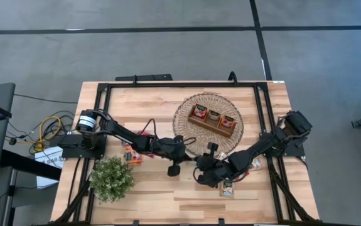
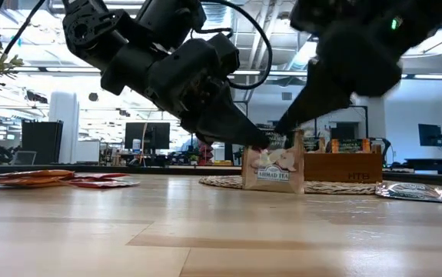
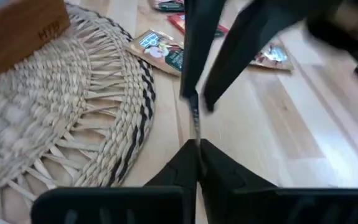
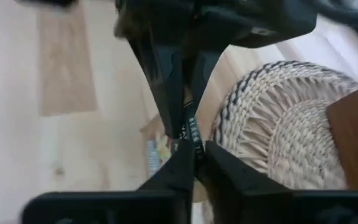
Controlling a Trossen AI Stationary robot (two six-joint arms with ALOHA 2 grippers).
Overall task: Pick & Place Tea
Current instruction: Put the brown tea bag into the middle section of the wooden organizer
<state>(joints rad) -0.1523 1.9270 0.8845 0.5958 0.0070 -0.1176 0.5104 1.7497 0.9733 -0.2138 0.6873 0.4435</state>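
Tea sachet point(image 2: 273, 171): upright, centre frame, pinched by the left gripper.
Left gripper point(image 2: 260, 146): clenched on it.
Right gripper point(image 4: 194, 148): opening at its edge.

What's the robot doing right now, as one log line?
left tool: shut on tea sachet | right tool: opening at it | sachet: upright near woven mat

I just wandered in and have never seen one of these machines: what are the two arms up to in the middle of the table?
Both arms meet over one tea sachet, held upright on edge on the wooden table beside the woven mat. The left gripper is shut on the sachet's edge, and the right gripper is opening at it from the opposite side, like a handover. The wooden tray on the mat already holds sachets; more lie loose on the table.
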